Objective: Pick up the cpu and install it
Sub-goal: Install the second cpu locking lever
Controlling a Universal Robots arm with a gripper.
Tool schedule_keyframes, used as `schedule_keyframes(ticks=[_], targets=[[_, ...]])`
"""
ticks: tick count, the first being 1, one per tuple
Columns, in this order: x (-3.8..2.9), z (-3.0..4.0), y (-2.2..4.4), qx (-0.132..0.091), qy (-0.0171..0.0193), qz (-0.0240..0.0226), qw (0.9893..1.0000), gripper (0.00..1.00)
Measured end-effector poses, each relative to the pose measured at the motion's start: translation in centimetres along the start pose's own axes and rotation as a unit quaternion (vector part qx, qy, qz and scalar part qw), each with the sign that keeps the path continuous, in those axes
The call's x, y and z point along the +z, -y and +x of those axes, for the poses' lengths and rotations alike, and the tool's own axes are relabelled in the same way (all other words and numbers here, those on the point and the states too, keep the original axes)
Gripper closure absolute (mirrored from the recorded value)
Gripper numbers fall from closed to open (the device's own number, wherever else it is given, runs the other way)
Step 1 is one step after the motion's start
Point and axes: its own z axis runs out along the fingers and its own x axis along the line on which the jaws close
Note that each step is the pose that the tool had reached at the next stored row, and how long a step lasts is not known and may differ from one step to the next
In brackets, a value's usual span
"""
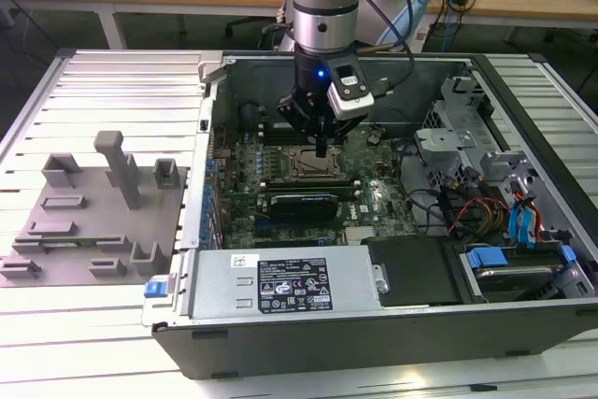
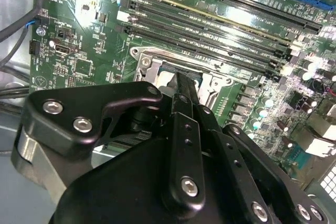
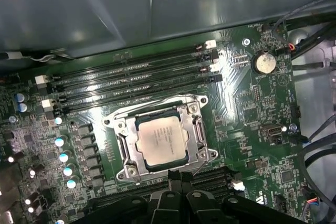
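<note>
I see the cpu (image 3: 161, 141) already seated in the socket frame (image 3: 164, 137) on the motherboard (image 3: 252, 114); my gripper (image 1: 320, 149) hangs just above it, clenched and empty. Placement looks done.

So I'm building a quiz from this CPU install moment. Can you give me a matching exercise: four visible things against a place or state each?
Things:
1. square silver-topped cpu
2. black gripper
3. grey fixture plate
4. round silver coin battery

Places or states:
A. on the slatted table outside the case
B. seated in the socket frame
C. poised just above the socket
D. on the green motherboard, past the memory slots' ends

Pairs: 1-B, 2-C, 3-A, 4-D
</note>
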Motion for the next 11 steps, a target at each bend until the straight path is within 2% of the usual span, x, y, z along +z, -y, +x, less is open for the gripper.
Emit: schedule_keyframes(ticks=[8,11], targets=[[0.1,-0.12,0.94,0.0,0.0,-0.0001,1.0,0.89],[0.11,-0.13,0.99,0.0,0.0,0.0,1.0,0.89]])
